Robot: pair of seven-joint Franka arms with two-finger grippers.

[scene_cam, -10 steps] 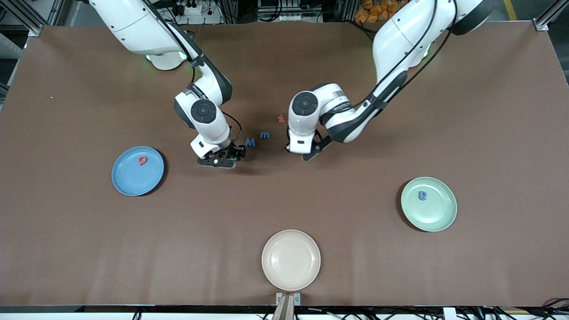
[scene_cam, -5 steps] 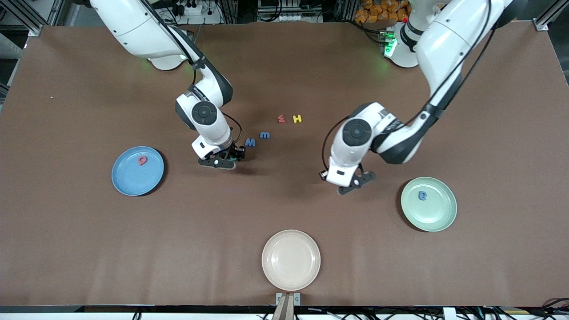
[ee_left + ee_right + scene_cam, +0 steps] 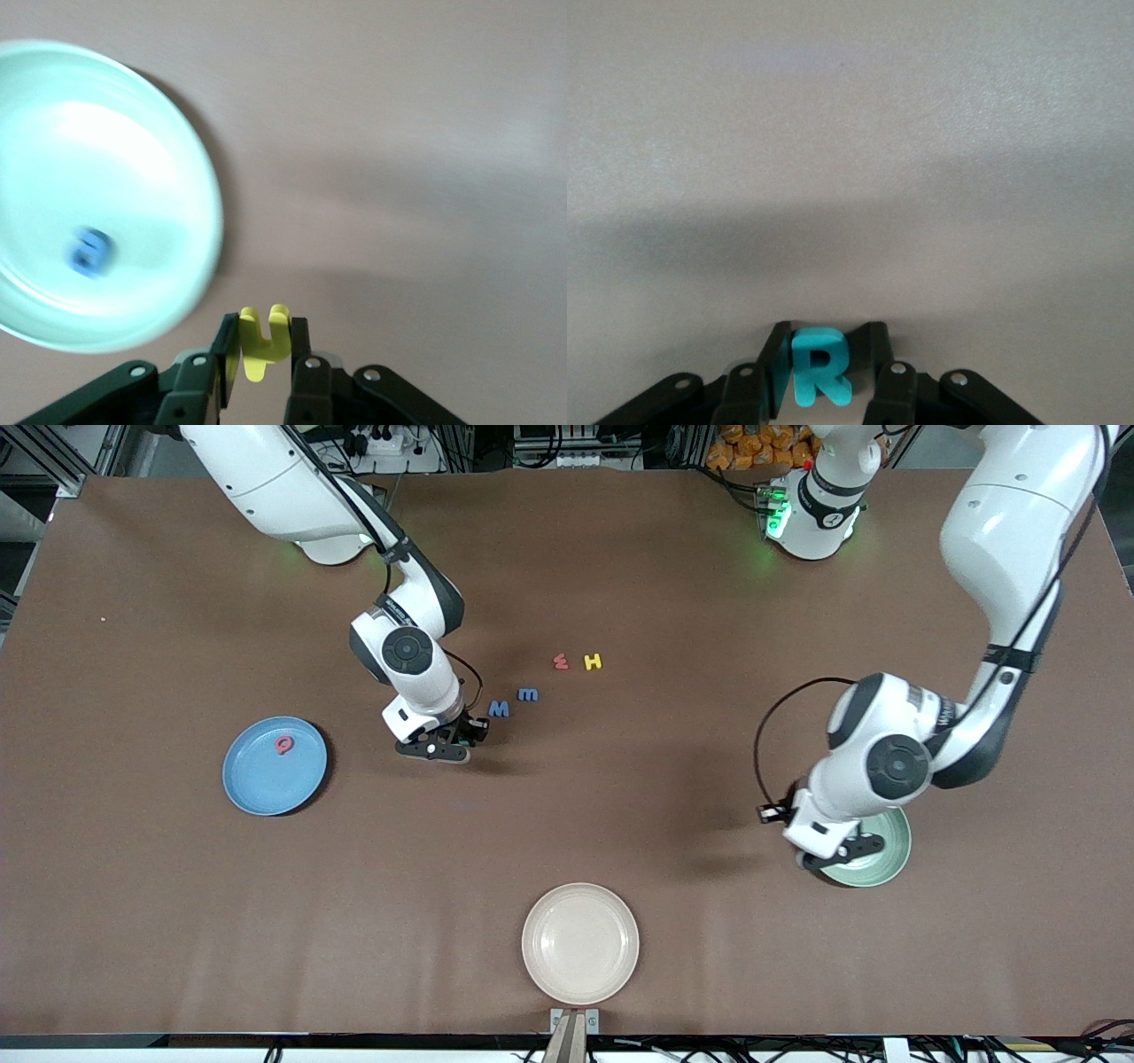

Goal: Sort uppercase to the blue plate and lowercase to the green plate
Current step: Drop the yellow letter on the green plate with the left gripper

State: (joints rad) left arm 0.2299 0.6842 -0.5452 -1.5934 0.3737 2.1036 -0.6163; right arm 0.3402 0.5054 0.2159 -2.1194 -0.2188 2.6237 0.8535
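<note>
My left gripper (image 3: pixel 837 856) (image 3: pixel 264 326) is shut on a yellow hooked lowercase letter (image 3: pixel 257 341) and hangs by the rim of the green plate (image 3: pixel 889 853) (image 3: pixel 133 177). A blue rounded letter (image 3: pixel 89 251) lies in that plate. My right gripper (image 3: pixel 440 746) (image 3: pixel 828 335) is low on the table with the teal R (image 3: pixel 819 367) flat between its jaws. One finger touches the R and a slim gap shows at the other. The blue plate (image 3: pixel 261 784) holds a red Q (image 3: pixel 283 744). Blue W (image 3: pixel 500 709), blue m (image 3: pixel 528 694), red w (image 3: pixel 561 662) and yellow H (image 3: pixel 593 661) lie mid-table.
A cream plate (image 3: pixel 580 943) sits at the table edge nearest the front camera, midway between the two coloured plates. The blue W lies right beside the right gripper, on the side toward the left arm's end of the table.
The left arm has swung from mid-table to the green plate with the yellow letter, uncovering the yellow H. The right gripper has stayed in place while its jaws narrowed around the R.
</note>
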